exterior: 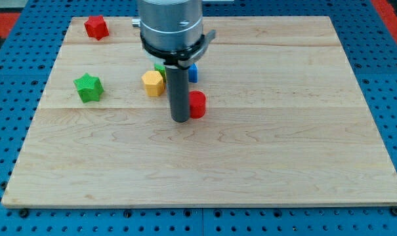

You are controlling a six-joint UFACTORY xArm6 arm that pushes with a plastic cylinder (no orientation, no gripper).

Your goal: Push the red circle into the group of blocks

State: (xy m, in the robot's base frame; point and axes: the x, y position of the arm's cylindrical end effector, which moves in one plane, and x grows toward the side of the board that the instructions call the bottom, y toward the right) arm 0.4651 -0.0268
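On the wooden board (264, 170) I count 6 blocks: 2 red, 2 green, 1 yellow, 1 blue. There is 1 rod, ending in my tip (180, 120).

The red circle (197, 104) is a short, glossy red cylinder, partly hidden by the rod on its 9 o'clock side. It stands on a flat face, its axis upright, so it has no long axis across the board and no heading I can tell.

It sits a little toward 11 o'clock from the board's centre. My tip is right against it, at its 8 o'clock side; I cannot tell whether they actually touch.

The group lies at 11 o'clock from the red circle: the yellow block (153, 83), roughly hexagonal, a green block (160, 68) mostly hidden behind the arm, and a blue block (193, 72) peeking out at the rod's 3 o'clock side, shape unclear.

The green star (88, 88) lies well apart at 9 o'clock. The red star (96, 27) is near the board's corner at 10 o'clock.

The arm carries no gripper, so there is no jaw state to tell.
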